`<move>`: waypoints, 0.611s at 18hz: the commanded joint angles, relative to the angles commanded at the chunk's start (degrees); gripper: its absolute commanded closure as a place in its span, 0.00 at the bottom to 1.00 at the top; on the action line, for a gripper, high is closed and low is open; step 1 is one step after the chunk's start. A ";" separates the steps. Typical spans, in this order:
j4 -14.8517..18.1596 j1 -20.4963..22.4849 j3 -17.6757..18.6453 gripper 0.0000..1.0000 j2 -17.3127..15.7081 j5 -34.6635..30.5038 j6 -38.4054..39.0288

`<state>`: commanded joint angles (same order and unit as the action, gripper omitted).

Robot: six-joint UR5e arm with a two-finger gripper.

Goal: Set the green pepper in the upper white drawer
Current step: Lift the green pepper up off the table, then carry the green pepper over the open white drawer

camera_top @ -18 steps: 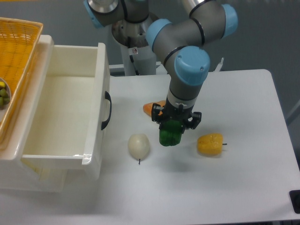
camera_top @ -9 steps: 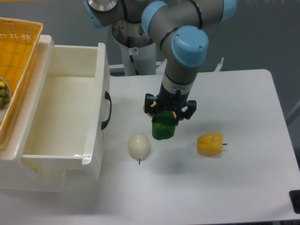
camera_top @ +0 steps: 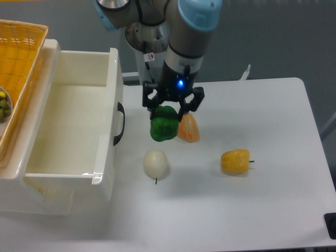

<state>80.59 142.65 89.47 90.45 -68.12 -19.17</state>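
Observation:
The green pepper (camera_top: 163, 125) is glossy and dark green. It hangs in my gripper (camera_top: 167, 113), which is shut on its top and holds it above the table. The pepper is just right of the black handle (camera_top: 120, 124) of the upper white drawer (camera_top: 103, 173). The drawer is pulled open at the left and its inside looks empty.
An orange piece (camera_top: 189, 128) lies right beside the pepper. A pale white onion-like item (camera_top: 155, 163) lies below it, and a yellow pepper (camera_top: 235, 161) lies further right. A yellow wicker basket (camera_top: 16, 68) sits on top at the far left with small green items (camera_top: 4, 104) in it.
My gripper has lifted the green pepper and carried it up and to the left, toward the drawer. The orange piece, hidden behind the arm before, now shows.

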 joint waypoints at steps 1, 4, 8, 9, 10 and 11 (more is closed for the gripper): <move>0.88 -0.44 0.00 0.67 -0.79 0.53 0.27; 2.20 -0.70 0.00 0.67 -2.20 2.55 1.32; 2.20 -2.19 0.00 0.66 -2.56 4.05 4.04; 2.20 -3.07 0.00 0.66 -2.64 4.05 4.66; 2.12 -3.95 0.09 0.66 -2.73 4.05 5.19; 2.11 -4.39 0.09 0.66 -2.73 4.14 5.80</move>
<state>82.71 138.26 89.56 87.71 -63.99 -13.37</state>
